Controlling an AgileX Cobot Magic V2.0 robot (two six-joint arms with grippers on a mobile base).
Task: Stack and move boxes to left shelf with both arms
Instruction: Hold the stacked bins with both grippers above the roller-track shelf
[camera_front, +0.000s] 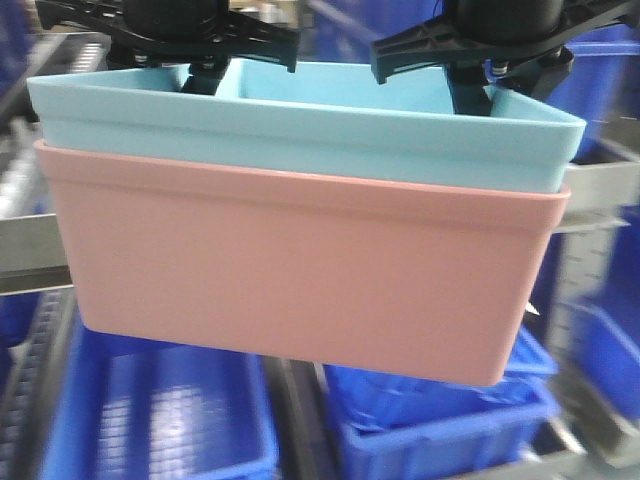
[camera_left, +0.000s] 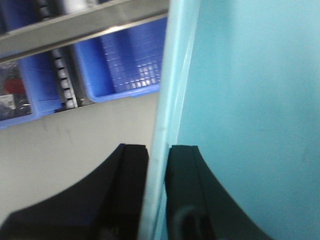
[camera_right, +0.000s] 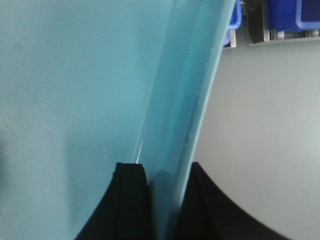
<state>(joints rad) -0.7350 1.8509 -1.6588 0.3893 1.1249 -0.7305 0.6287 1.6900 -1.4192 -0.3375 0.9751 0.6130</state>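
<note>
We count two tubs, nested as one stack. One sky-blue tub (camera_front: 300, 125) sits inside one salmon-pink tub (camera_front: 300, 270), with its rim and upper band standing above the pink rim. The stack hangs in the air in front of the racking, above dark blue bins (camera_front: 160, 425). We make out at least three of those in the front view; the others are too blurred to count.

Two grippers carry the stack. The left gripper (camera_front: 207, 78) pinches a wall of the sky-blue tub at the stack's left side, one finger inside and one outside, drawn narrow on the plastic. The right gripper (camera_front: 470, 95) pinches the wall at the right side in the same way.

The left wrist view shows the shelf (camera_left: 85, 22) with its brushed-metal front bar. Under the bar we see one roller rail (camera_left: 62, 82), with two of the dark blue bins on either side of it. A red and dark patch (camera_left: 12, 92) in the left one is too blurred for us to read.
</note>
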